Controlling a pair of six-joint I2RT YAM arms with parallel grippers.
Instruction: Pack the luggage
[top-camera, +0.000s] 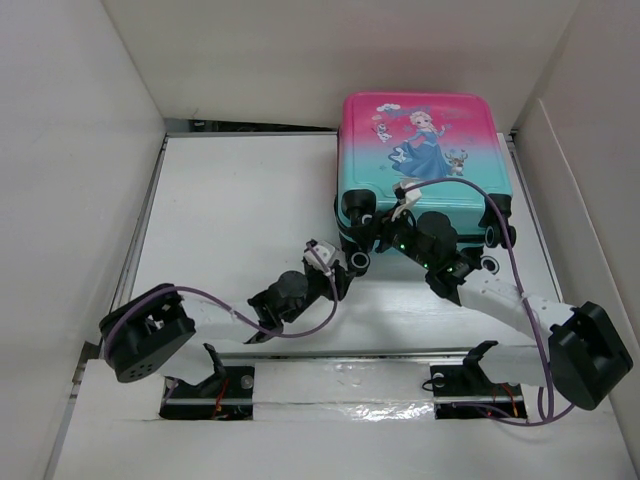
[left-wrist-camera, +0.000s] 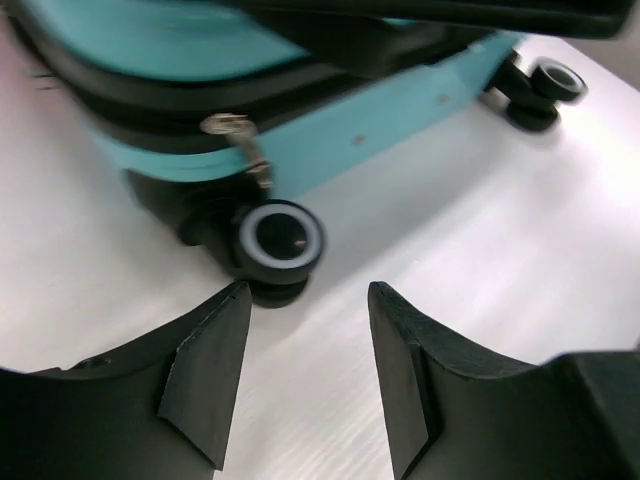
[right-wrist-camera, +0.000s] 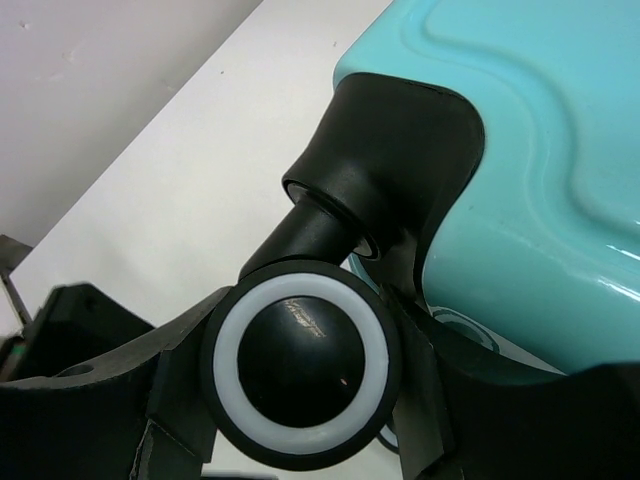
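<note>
Right gripper (right-wrist-camera: 300, 410) is pinching a black wheel (right-wrist-camera: 300, 365) of the suitcase (top-camera: 420, 140), with a finger (right-wrist-camera: 165, 395) pressed against each side of its white ring. We see the left gripper (left-wrist-camera: 308, 300) spread apart, low over the white table (top-camera: 240, 200). A second wheel (left-wrist-camera: 282, 240) sits just beyond its tips, untouched. Our suitcase lies flat and closed at the far right of the table, princess picture up and wheels toward the arms. A zipper pull (left-wrist-camera: 247, 150) hangs above that second wheel.

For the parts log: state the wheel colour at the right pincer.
The wheel is black with a white ring; best in right wrist view.
</note>
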